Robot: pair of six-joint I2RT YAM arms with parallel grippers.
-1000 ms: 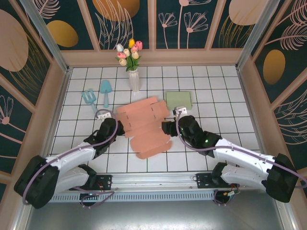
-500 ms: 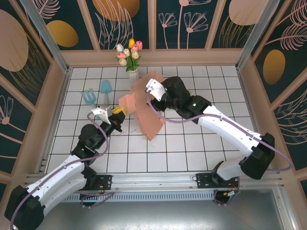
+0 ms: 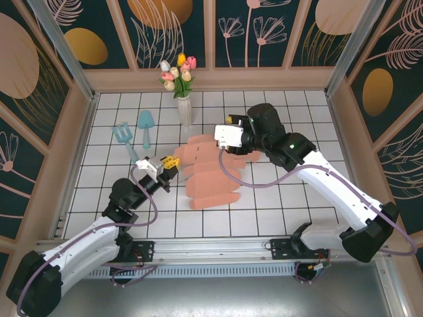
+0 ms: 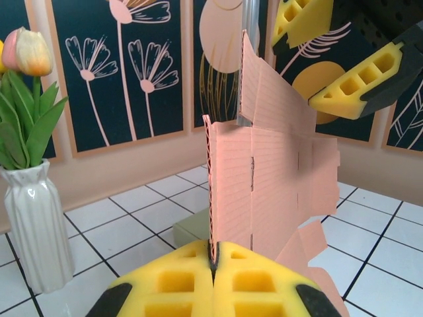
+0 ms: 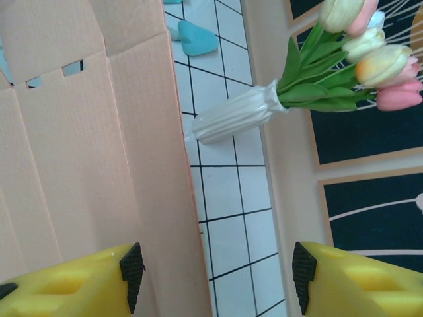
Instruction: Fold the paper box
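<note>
paper box [image 3: 210,177]: pink corrugated blank, flaps unfolded, at desk [image 3: 304,112] centre | left fingers [image 4: 165,290]: clamped on its edge | right fingers [image 5: 66,284]: wide, sheet edge between | vase [image 3: 185,111]: tulips [image 3: 178,71], far edge

Overhead camera looks down from behind the arm bases [image 3: 211,251], vase [image 3: 184,109] far off. Both wrist cameras crowd the paper box [image 4: 264,178], sharing that vase.
</note>
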